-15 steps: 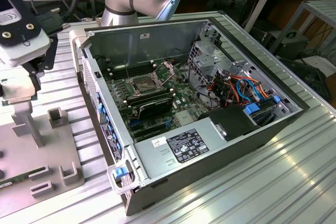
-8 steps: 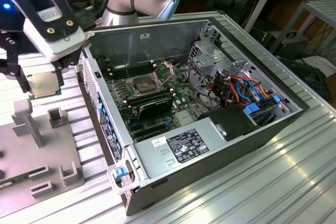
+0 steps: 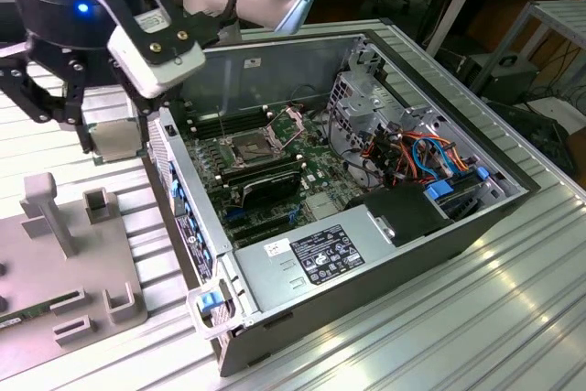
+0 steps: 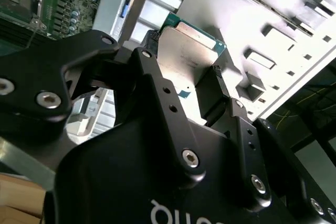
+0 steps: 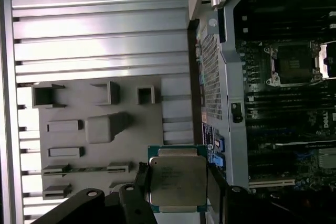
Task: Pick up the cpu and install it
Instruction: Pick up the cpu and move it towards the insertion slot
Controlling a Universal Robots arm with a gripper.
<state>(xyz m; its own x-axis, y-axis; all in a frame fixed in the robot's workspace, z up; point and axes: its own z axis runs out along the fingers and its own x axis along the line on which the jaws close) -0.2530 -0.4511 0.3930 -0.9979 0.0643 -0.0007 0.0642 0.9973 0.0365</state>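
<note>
1. In the second wrist view the black body of the gripper sits closest to the lens, and much of it is cut off by the frame. Its fingers are clamped about half open on the cpu. The chip's silver top faces the camera and a green rim shows at its far edge, while its near edge is hidden behind the gripper. Beyond it lies a pale fixture plate, its slots washed out by glare. A corner of the motherboard is also visible, cropped by the picture edge.

2. In the first wrist view the cpu is pinched at two opposite edges by the dark fingers. It hangs over the border between the fixture plate and the case; how high it hangs cannot be judged. Inside the case the socket shows as a dark square in a metal frame, well apart from the chip, with part of the frame cropped. The ribbed table lies beyond the plate.

3. In the exterior view the arm is at the exterior view's left. A white camera mount covers one side of the gripper. The pale flat piece between the fingers is the cpu, though its face is hard to make out. It hangs outside the case, just beside the case wall and above the table. The socket sits mid-board. Cables hide part of the case interior.
</note>
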